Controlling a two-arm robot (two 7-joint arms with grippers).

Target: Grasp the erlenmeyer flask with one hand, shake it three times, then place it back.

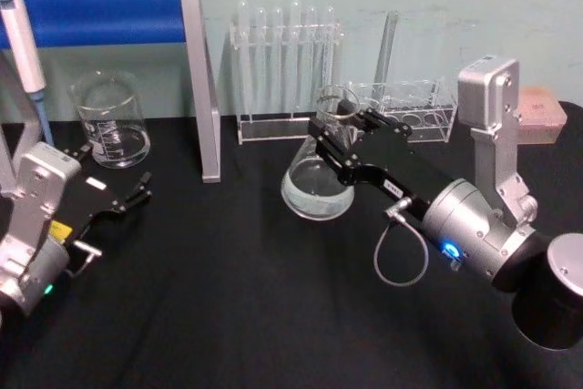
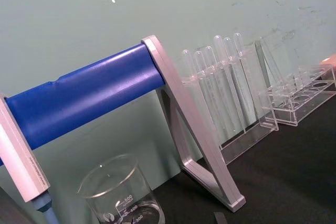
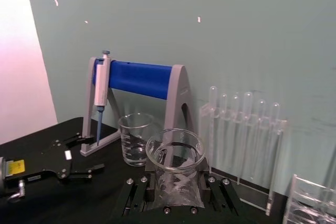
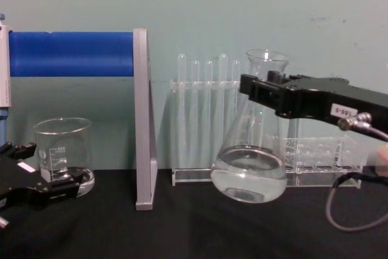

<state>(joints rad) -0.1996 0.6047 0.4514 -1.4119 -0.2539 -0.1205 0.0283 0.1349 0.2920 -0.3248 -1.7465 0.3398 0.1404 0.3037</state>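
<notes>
Erlenmeyer flask [image 4: 248, 174] holding clear liquid, tilted above counter [image 1: 228, 298] before test-tube rack [image 4: 203, 119], neck clamped by fingers of right gripper [image 1: 342, 138]; left gripper [image 1: 123, 198] parked at counter's left near beaker [image 1: 111, 120], fingers apart.

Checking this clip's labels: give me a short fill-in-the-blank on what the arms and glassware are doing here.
The right gripper grips the flask by its ___.
The flask is held ___ (upright/tilted).
The flask contains clear ___.
The left gripper sits near the glass ___.
Missing words: neck; tilted; liquid; beaker.
</notes>
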